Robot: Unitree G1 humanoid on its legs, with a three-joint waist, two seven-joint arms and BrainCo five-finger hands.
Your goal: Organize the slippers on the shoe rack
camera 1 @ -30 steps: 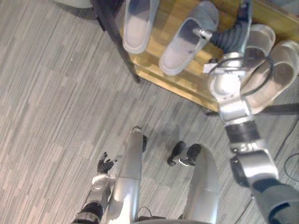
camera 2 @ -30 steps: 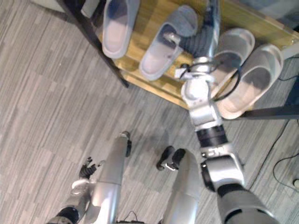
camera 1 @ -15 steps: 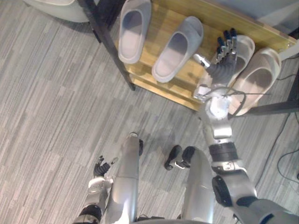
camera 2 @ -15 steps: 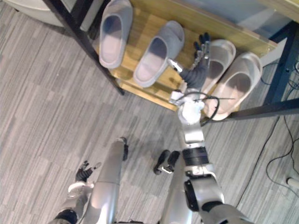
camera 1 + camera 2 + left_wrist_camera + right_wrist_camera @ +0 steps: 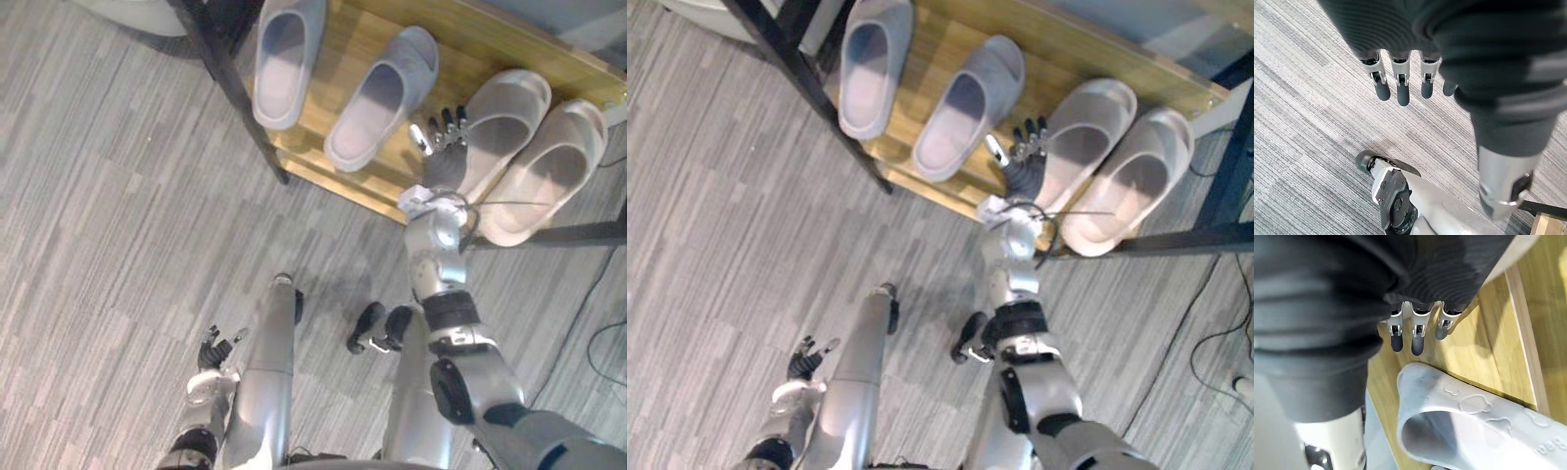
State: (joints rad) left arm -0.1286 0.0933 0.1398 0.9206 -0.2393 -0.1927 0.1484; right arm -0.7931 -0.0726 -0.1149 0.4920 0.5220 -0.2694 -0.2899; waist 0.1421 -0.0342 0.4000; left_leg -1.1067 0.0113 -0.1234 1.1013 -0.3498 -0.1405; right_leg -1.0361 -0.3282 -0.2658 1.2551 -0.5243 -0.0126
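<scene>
**Shoe rack shelf: four slippers on the board**

The wooden shelf (image 5: 343, 34) crosses the upper part of the frame, carried by a black post (image 5: 235, 93) over the grey striped floor (image 5: 118, 215). Four slippers lie on it in a row. At upper centre, the first grey slipper (image 5: 284, 64) and second grey slipper (image 5: 377, 103) lie apart. At upper right, the first cream slipper (image 5: 500, 122) and second cream slipper (image 5: 549, 171) lie side by side, touching.

An indoor entrance area, in a home or an office, is suggested. A low shoe rack (image 5: 343, 34) with a wooden shelf and black metal frame is seen, slippers (image 5: 377, 98) are lined up in pairs on it, and grey striped carpet tiles (image 5: 118, 225) are laid before it.
</scene>
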